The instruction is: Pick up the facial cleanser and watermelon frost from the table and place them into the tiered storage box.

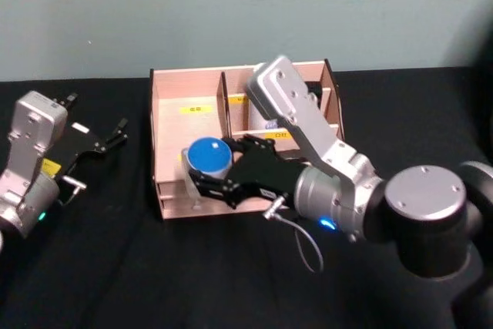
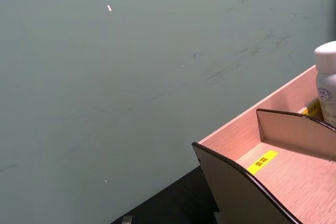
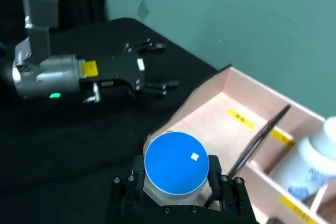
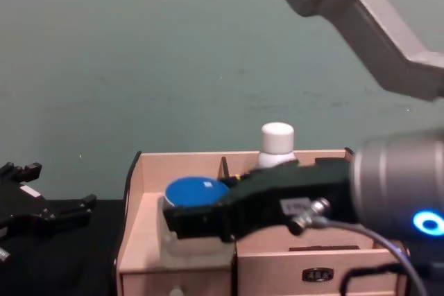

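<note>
Right gripper (image 1: 202,180): jaws closed on a round jar with a flat blue lid (image 3: 176,163), one black finger at each side of it.
Jar's place: over the front-left compartment of the tiered storage box (image 1: 171,121); possibly resting there, hard to tell.
Box: pale wood, dark-edged curved sides, yellow labels.
White bottle (image 4: 276,145): upright in a rear compartment.
Left gripper (image 1: 98,141): spread open, holding nothing, beside the box on the black table (image 1: 115,267).
</note>
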